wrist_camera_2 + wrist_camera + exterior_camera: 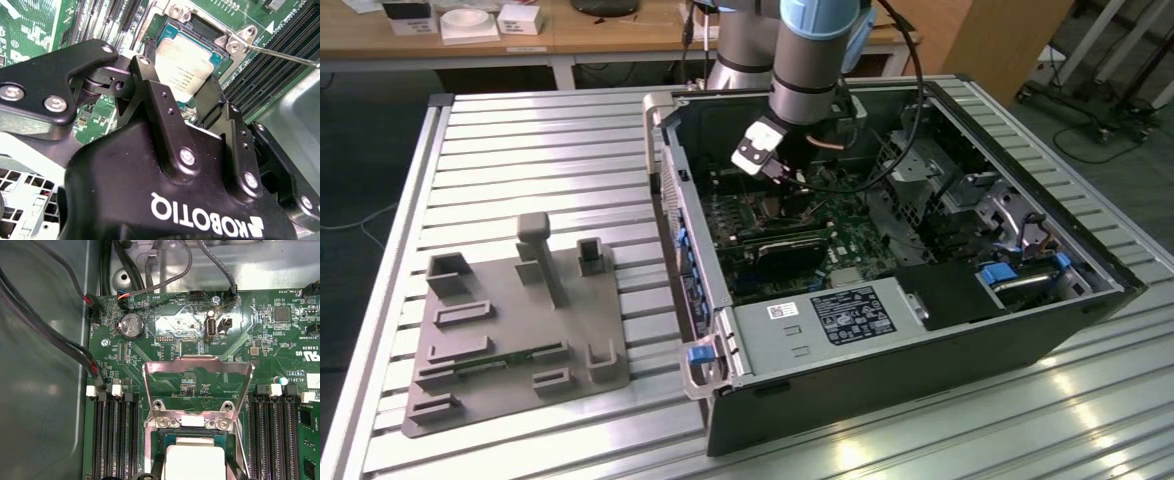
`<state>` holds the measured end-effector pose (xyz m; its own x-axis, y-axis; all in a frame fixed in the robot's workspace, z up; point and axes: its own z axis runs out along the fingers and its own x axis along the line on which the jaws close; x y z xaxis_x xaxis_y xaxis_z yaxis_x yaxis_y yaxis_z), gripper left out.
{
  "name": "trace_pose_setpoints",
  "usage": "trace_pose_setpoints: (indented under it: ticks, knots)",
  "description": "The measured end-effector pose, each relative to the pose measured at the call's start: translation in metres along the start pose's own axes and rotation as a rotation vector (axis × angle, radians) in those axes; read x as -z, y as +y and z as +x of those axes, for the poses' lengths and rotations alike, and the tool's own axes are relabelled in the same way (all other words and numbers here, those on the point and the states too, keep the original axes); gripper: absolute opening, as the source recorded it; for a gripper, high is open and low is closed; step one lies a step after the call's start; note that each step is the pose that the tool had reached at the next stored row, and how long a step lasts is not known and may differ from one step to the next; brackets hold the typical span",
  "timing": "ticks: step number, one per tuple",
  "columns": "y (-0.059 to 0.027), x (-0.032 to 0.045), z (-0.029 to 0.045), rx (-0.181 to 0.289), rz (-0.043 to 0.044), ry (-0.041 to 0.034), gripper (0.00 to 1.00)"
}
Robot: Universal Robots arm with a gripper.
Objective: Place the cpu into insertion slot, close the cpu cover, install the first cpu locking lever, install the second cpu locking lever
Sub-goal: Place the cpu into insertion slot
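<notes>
While a grey fixture tray (pixel 520 330) sits on the desk (pixel 520 130) at 9 o'clock of the open computer case (pixel 881 395), the hand (pixel 783 185) reaches down inside the case. In the second wrist view it looks clamped on two sides of the cpu (pixel 187 60), right at the slot (pixel 204 27); whether the chip is fully seated cannot be told. In the first wrist view the cover (pixel 197 364) is swung back open. A lever rod (pixel 285 55) juts free. Placing seems under way; the cover and both levers remain undone.
</notes>
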<state>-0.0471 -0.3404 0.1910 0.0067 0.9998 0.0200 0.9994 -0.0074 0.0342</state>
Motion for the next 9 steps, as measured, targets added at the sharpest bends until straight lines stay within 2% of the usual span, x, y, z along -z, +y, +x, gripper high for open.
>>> trace_pose_setpoints:
  ticks: [9]
  knots:
    - [0.0000, -0.0005, 0.0001, 0.000, -0.0002, 0.0006, 0.54]
